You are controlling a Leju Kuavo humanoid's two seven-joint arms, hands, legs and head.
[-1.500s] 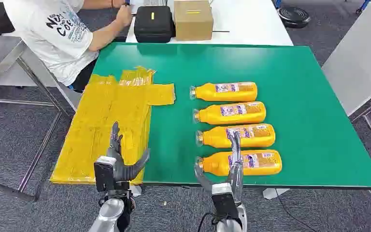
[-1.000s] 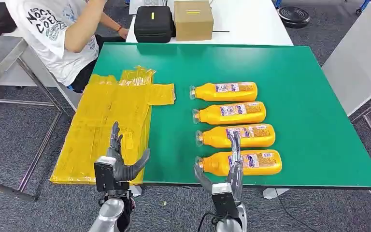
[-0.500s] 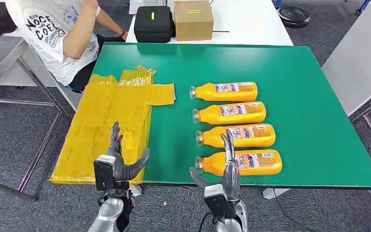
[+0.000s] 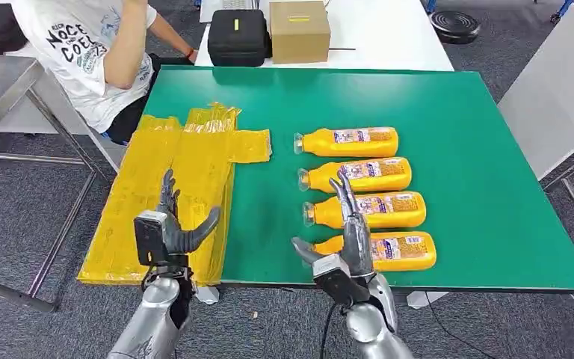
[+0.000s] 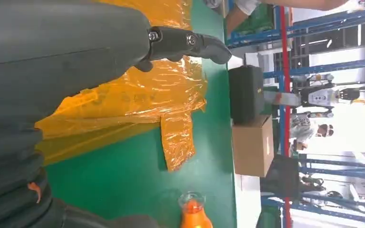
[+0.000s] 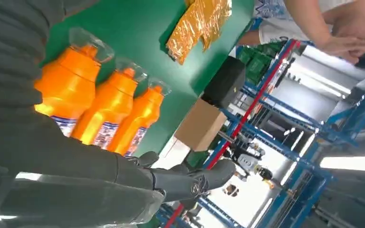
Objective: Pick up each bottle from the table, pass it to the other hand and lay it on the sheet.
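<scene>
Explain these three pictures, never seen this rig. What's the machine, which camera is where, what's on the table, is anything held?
It is a humanoid robot with two silver arms ending in many-fingered hands. The wide picture comes from a camera high on its body, looking forward and down; the left hand and the right hand rise in from below. The other two pictures come from cameras at each wrist, just behind that arm's own hand, and are turned sideways.

On the green table four orange bottles lie on their sides in a row, caps pointing toward a crinkled yellow sheet. Behind the table stand a black case and a cardboard box, and a person sits at the far left corner.

Nothing is held: both hands are open with fingers spread, the right one above the nearest bottle.
</scene>
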